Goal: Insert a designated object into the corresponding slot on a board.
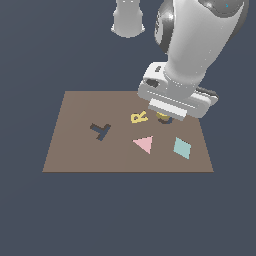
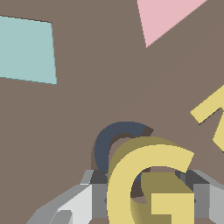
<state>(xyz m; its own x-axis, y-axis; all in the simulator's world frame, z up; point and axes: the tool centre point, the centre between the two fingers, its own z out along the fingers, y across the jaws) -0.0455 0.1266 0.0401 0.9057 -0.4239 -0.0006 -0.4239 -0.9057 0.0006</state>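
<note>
The yellow G piece point(image 2: 151, 183) is gripped in the end effector point(image 2: 148, 192) and carried low over the board point(image 1: 75, 150), offset just beside the G-shaped slot point(image 2: 114, 141), presumably so the outlines can be matched before lowering.

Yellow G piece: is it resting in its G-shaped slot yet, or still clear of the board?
Not in its slot yet. In the wrist view the yellow G piece, held in the gripper, overlaps the slot offset, unseated.
</note>
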